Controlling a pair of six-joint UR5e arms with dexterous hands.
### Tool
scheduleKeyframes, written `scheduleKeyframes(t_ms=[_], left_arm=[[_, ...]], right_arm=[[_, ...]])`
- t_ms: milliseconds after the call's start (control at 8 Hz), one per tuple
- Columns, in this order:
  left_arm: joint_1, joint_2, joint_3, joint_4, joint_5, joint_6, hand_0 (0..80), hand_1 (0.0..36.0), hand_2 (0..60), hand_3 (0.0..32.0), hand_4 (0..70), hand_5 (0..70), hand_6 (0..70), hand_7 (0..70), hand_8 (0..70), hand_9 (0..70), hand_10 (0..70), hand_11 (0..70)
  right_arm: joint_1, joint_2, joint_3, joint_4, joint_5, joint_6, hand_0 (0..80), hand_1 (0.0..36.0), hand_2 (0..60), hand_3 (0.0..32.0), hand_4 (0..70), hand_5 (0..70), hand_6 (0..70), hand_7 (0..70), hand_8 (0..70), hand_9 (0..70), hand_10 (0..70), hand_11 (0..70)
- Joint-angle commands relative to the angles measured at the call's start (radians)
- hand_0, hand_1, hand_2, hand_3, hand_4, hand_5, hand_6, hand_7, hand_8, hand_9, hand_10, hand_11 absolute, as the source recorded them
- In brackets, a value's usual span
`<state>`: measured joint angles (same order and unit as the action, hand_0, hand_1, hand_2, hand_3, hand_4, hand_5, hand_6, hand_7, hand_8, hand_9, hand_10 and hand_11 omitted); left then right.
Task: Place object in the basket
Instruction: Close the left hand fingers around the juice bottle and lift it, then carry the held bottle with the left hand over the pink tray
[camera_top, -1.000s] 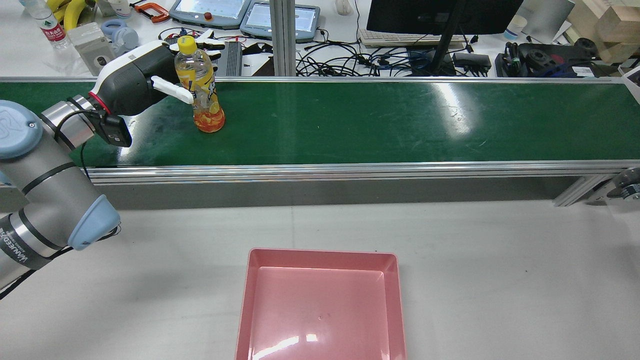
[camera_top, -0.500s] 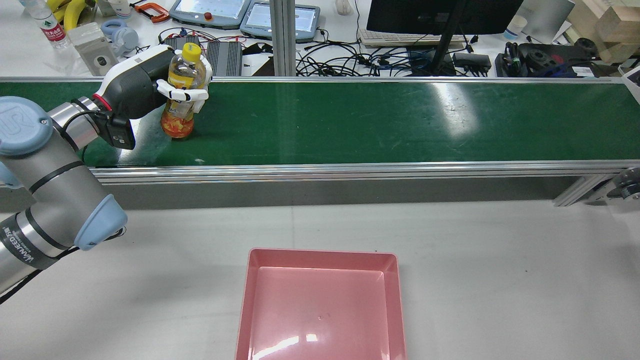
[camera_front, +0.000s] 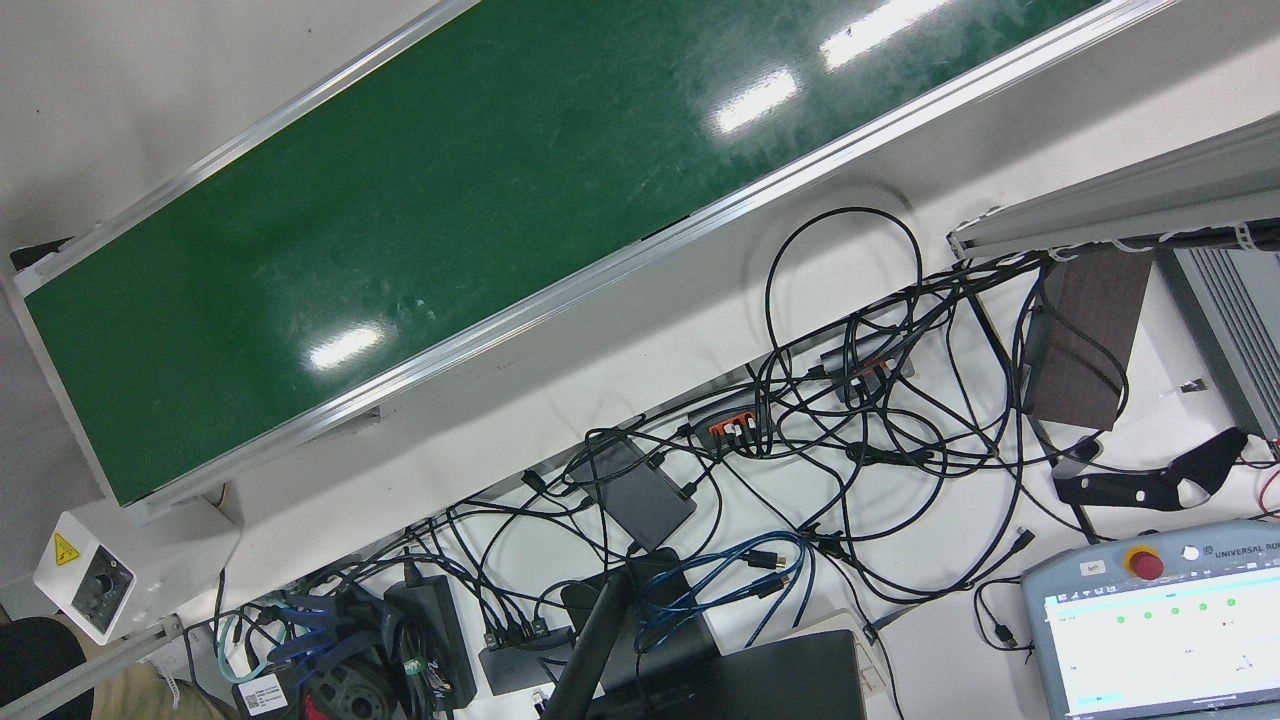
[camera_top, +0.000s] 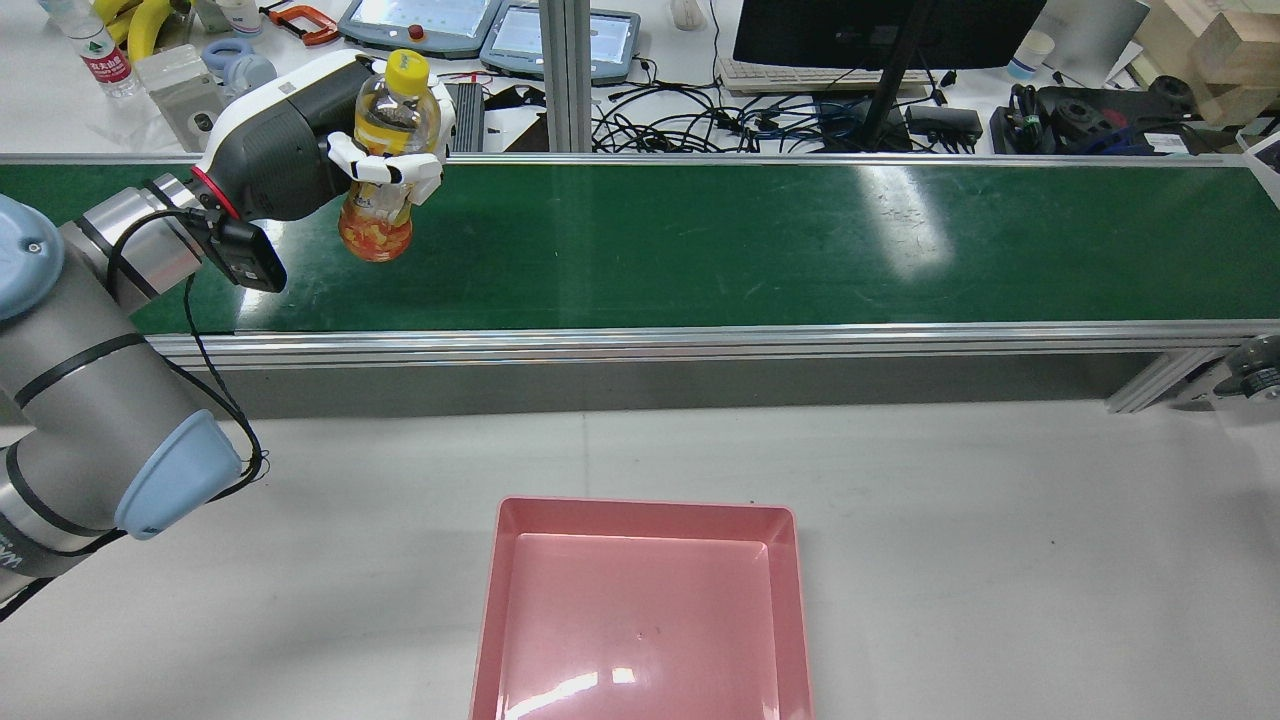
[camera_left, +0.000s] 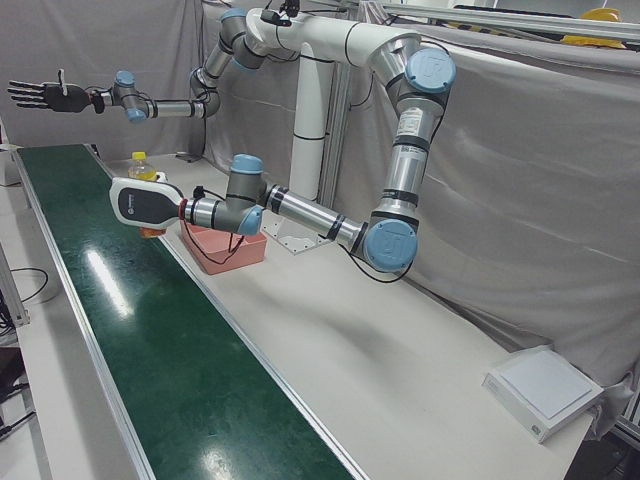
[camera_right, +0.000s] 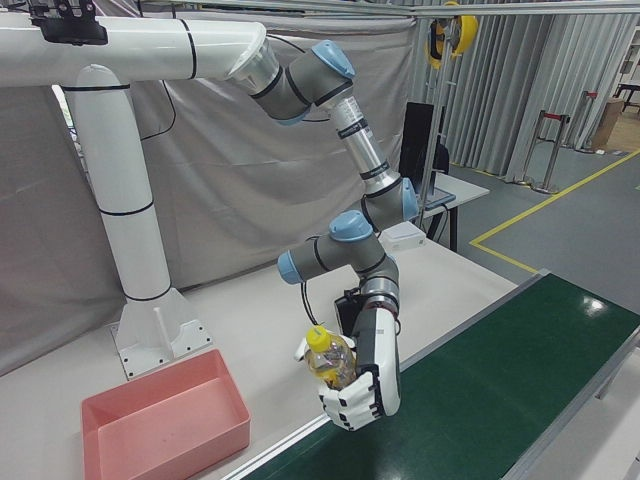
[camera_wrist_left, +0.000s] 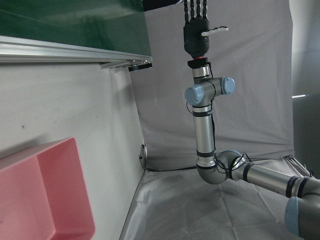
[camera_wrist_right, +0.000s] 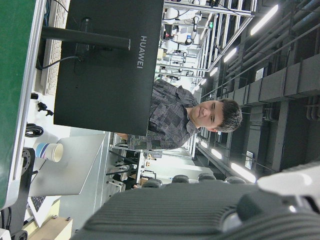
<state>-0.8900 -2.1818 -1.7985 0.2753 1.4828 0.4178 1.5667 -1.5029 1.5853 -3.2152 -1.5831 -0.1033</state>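
Green conveyor belt (camera_top: 760, 245) runs the width of the station, aluminium rails both edges, glare patches on the surface. Pale grey counter (camera_top: 1000, 560) sits on the robot's side of it. Pink basket (camera_top: 640, 610) rests on the counter, well apart from the belt, nothing in it; the near edge is cut off by the rear view's bottom border. Grey curtains close off the station behind the arms. Beyond the belt: a cluttered desk with cables (camera_front: 850, 440), a black monitor (camera_top: 880, 30) and teach pendants (camera_front: 1160, 630).

Left hand (camera_top: 300, 150) is wrapped around the juice bottle (camera_top: 385, 160), white fingers (camera_top: 385, 170) closed across its middle. Bottle is upright, yellow cap on top, orange base just clear of the belt, at the belt's left end in the rear view. In the left-front view the hand's body hides most of the bottle; only the cap, shoulder and a bit of the orange base show.

Right hand (camera_left: 40, 95) is held high, away from the belt, fingers spread and holding nothing. It appears small and distant; the rear view misses it altogether.
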Motion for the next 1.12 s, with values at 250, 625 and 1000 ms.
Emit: scheduleKeyframes(t_ms=[250,625,1000], left_arm=[[0.257,0.005,-0.17,0.01,-0.001,0.015,52.1,13.6,46.2,0.0,70.0,70.0,70.0,70.0,70.0,70.0,70.0,70.0],[0.458,0.005,-0.17,0.057,-0.001,0.151,49.9,10.6,37.9,0.0,67.0,70.0,67.7,70.0,64.0,70.0,63.5,70.0],[0.555,-0.018,-0.17,0.133,0.007,0.242,48.1,7.9,33.7,0.0,65.9,70.0,66.1,70.0,61.8,70.0,61.8,70.0]], right_arm=[[0.001,0.0,-0.001,0.0,0.0,0.0,0.0,0.0,0.0,0.0,0.0,0.0,0.0,0.0,0.0,0.0,0.0,0.0],[0.001,0.0,-0.001,0.0,0.0,0.0,0.0,0.0,0.0,0.0,0.0,0.0,0.0,0.0,0.0,0.0,0.0,0.0],[0.001,0.0,-0.001,0.0,0.0,-0.001,0.0,0.0,0.0,0.0,0.0,0.0,0.0,0.0,0.0,0.0,0.0,0.0]])
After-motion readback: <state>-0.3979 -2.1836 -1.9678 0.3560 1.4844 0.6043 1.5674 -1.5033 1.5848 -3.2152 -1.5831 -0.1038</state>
